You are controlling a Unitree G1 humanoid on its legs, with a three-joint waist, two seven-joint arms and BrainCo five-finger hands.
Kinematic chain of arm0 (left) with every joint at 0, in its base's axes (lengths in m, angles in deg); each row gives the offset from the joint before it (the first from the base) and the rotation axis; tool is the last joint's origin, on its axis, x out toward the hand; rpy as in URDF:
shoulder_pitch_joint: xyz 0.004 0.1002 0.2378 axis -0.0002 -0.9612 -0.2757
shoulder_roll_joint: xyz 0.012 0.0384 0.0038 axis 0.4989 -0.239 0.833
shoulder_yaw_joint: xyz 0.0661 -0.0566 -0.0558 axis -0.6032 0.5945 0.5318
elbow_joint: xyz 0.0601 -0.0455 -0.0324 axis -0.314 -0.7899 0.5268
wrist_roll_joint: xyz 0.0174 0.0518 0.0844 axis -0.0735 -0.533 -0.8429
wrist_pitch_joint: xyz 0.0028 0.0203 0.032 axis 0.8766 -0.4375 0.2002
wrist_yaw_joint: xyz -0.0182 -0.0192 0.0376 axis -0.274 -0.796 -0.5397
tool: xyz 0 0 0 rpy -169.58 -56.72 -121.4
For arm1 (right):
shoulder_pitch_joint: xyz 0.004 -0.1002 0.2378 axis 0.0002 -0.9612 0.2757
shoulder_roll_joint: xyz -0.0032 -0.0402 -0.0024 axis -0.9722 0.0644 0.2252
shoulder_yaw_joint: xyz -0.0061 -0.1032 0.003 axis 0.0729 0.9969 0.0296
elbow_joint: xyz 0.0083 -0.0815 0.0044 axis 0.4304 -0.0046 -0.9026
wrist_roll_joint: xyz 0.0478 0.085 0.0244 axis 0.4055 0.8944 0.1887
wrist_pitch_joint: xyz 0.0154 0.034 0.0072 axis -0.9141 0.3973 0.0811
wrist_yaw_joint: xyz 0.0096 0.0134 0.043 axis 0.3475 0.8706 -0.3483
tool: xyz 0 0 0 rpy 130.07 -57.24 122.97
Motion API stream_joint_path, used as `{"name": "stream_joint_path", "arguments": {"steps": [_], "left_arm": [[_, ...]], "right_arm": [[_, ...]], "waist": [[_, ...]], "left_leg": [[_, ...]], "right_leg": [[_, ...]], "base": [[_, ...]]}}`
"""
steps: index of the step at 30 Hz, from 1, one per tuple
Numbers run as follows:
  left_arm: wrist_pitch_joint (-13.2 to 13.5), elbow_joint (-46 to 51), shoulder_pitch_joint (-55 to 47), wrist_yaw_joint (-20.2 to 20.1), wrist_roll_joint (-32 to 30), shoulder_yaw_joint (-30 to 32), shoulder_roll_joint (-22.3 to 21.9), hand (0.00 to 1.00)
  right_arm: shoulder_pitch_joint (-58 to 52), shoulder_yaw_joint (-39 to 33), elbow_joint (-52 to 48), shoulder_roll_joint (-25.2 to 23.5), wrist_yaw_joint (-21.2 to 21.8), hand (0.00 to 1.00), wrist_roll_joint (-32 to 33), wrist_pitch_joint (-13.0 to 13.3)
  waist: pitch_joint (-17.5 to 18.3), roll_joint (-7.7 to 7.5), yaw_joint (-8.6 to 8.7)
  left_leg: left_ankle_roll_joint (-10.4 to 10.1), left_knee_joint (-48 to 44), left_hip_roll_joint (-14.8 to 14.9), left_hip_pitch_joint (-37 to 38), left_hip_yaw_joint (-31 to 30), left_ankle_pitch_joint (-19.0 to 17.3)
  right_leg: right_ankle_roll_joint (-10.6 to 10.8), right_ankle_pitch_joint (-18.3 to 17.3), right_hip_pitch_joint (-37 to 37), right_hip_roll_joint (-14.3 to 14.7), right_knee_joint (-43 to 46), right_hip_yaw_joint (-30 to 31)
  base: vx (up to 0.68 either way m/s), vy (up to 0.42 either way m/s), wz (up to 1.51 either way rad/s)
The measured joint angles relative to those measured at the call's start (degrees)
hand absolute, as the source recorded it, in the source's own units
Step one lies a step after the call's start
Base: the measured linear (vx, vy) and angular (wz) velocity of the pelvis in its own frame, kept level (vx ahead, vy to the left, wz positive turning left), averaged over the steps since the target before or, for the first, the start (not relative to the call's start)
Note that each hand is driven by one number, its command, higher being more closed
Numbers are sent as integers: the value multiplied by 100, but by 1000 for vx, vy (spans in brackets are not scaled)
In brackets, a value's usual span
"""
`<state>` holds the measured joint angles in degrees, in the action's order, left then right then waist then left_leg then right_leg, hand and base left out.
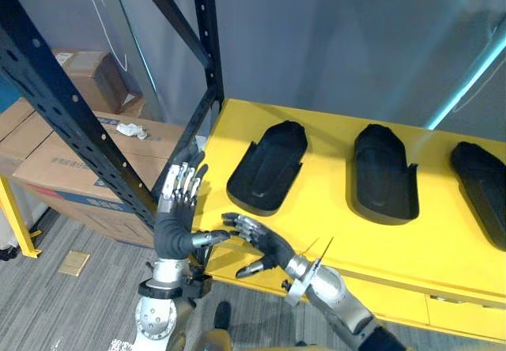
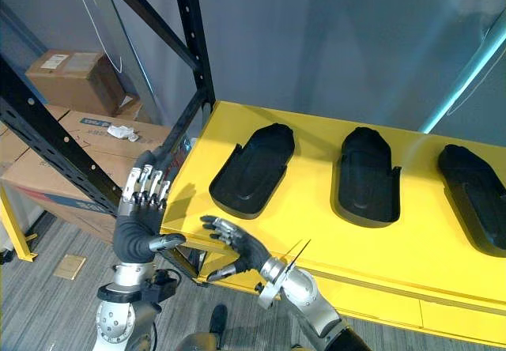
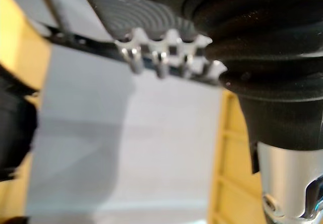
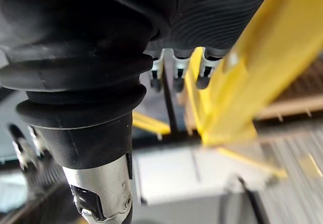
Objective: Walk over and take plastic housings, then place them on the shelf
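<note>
Three black plastic housings lie in a row on the yellow shelf (image 1: 332,236): one at the left (image 1: 269,167), one in the middle (image 1: 383,175), one at the right edge (image 1: 482,189). My left hand (image 1: 175,223) is raised at the shelf's front left corner, fingers straight and pointing up, holding nothing. My right hand (image 1: 265,244) hovers at the shelf's front edge just right of it, fingers spread and relaxed, also empty. Both hands are short of the left housing. In the right wrist view the fingers (image 4: 176,70) reach past the yellow shelf edge (image 4: 242,82).
A black perforated rack upright (image 1: 207,43) rises at the shelf's back left corner, and a slanted black beam (image 1: 71,122) crosses at the left. Cardboard boxes (image 1: 63,165) are stacked on the floor to the left. A grey wall stands behind the shelf.
</note>
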<state>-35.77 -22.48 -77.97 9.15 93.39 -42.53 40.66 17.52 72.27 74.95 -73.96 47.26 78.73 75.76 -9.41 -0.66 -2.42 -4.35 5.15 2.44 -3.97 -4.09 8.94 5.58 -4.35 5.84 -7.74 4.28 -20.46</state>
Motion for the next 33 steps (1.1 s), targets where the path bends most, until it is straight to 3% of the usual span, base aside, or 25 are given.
{"name": "stream_joint_path", "arguments": {"steps": [15,21,29,33], "left_arm": [[-93,-30,-77,-132,18,2,-3,0],[-93,-38,-178,-133,19,2,-5,0],[-93,-76,-187,-125,17,2,-7,0],[-98,-76,-186,-48,10,6,-8,0]], "right_arm": [[133,-681,322,-189,-735,0,-308,0],[128,-802,323,-242,-1010,0,-423,-156],[117,-980,323,-318,-944,0,-409,-180],[60,-1003,133,-299,-582,0,-383,-166]], "waist": [[-125,52,-1],[-140,56,1],[-203,78,5],[-222,48,7]], "left_leg": [[-3,0,-11,-5,-11,16],[-3,0,-15,-1,-12,15],[18,0,-11,3,10,-17],[33,0,-10,4,29,-30]], "right_leg": [[7,3,-7,-14,25,-3],[7,3,-4,-19,32,-1],[28,15,-1,-36,31,-1],[55,32,9,-87,16,1]], "base": [[0,0,0],[0,0,0],[0,0,0],[0,0,0]]}}
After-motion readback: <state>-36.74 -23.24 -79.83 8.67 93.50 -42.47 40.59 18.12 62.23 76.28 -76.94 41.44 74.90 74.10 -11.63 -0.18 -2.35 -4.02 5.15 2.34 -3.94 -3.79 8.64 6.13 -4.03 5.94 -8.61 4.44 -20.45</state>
